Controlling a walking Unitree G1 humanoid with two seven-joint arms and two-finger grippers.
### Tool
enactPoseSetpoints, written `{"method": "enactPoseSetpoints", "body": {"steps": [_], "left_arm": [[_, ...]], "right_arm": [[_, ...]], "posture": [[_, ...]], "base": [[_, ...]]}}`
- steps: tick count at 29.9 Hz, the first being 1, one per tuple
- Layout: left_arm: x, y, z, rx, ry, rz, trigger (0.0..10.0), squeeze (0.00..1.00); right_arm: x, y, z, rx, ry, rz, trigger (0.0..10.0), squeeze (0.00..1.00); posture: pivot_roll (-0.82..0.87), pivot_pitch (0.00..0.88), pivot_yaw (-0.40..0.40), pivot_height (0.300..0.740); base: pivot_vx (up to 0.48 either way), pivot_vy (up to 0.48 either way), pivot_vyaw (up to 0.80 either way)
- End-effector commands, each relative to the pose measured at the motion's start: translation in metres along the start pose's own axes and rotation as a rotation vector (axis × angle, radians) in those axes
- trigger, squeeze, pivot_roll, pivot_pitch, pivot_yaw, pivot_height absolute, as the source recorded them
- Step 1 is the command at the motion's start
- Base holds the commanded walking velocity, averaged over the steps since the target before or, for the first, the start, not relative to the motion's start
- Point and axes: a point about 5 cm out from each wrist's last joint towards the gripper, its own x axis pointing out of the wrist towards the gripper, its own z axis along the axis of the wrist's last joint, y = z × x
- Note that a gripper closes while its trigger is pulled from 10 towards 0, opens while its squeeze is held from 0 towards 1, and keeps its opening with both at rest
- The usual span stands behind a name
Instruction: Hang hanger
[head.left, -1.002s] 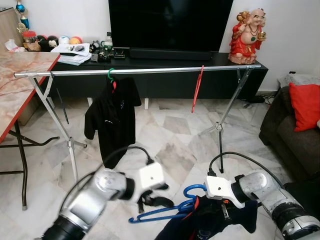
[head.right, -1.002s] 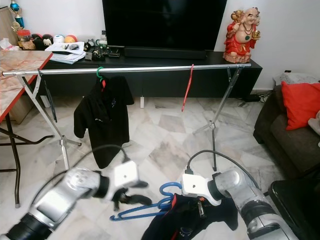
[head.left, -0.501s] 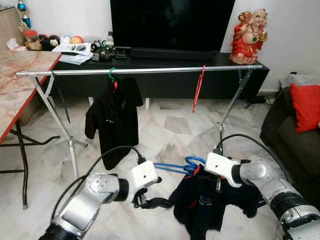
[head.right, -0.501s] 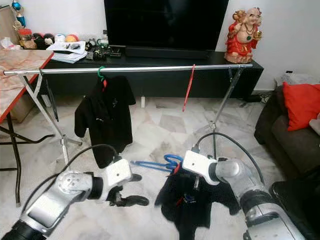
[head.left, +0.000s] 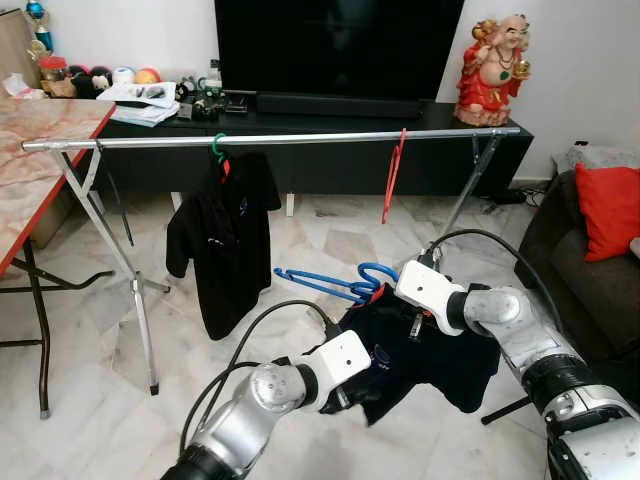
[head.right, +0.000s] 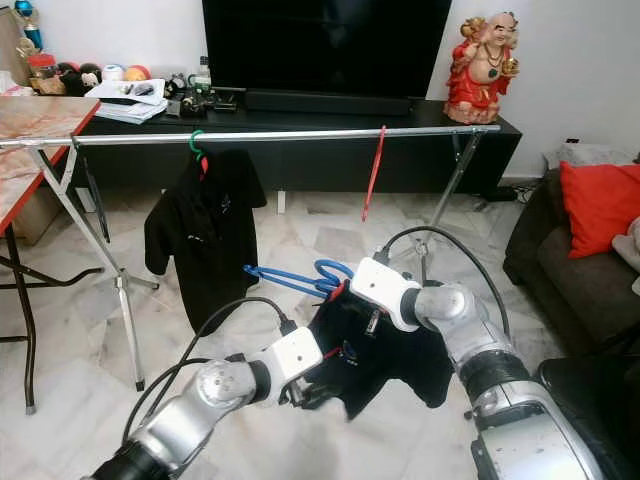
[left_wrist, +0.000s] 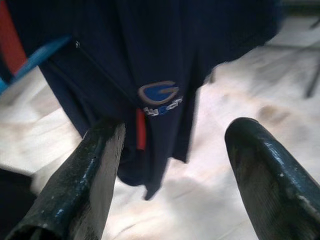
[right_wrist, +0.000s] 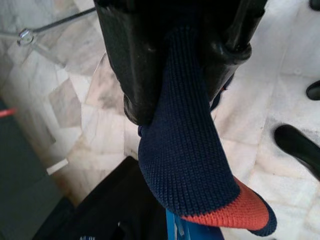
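Shirt (head.left: 425, 350) collar pinched in right gripper (right_wrist: 180, 95) | blue hanger (head.left: 325, 285) beside

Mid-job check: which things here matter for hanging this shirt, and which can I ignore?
Job:
- blue hanger
- navy shirt, collar pinched by right gripper
- left gripper, open near the shirt
- clothes rail

Ignore:
- black shirt on green hanger
- red hanger
- TV
- statue
- red cushion

Right gripper carries a navy shirt (head.left: 425, 350), airborne.
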Motion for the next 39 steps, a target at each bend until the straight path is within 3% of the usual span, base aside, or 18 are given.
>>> {"method": "enactPoseSetpoints", "body": {"steps": [1,6,18,23,29,39], "left_arm": [[0.005,0.0,0.001,0.051,0.014,0.028,10.0,0.0],[0.018,-0.001,-0.01,0.168,0.118,0.098,10.0,0.0],[0.03,-0.02,-0.014,0.261,0.125,0.079,10.0,0.0],[0.032,-0.017,-0.017,0.331,0.148,0.145,10.0,0.0],[0.027,0.002,-0.028,0.302,0.246,0.27,10.0,0.0],[0.022,0.015,-0.038,0.321,0.325,0.342,10.0,0.0]], "right_arm": [[-0.005,-0.014,0.021,-0.02,-0.075,-0.047,0.0,0.0],[-0.005,-0.016,0.039,-0.02,-0.148,-0.045,0.0,0.0],[-0.004,-0.007,0.062,-0.05,-0.218,-0.001,0.0,0.0],[-0.006,-0.003,0.07,-0.069,-0.24,0.015,0.0,0.0],[-0.008,0.002,0.074,-0.085,-0.251,0.035,0.0,0.0],[-0.013,0.007,0.08,-0.102,-0.258,0.053,0.0,0.0]], "posture": [[0.12,0.0,-0.105,0.74],[0.11,0.0,-0.104,0.74],[0.1,0.0,-0.105,0.74],[0.1,0.0,-0.105,0.74],[0.1,0.0,-0.108,0.74],[0.09,0.0,-0.108,0.74]], "base": [[0.0,0.0,0.0],[0.0,0.0,0.0],[0.0,0.0,0.0],[0.0,0.0,0.0],[0.0,0.0,0.0],[0.0,0.0,0.0]]}}
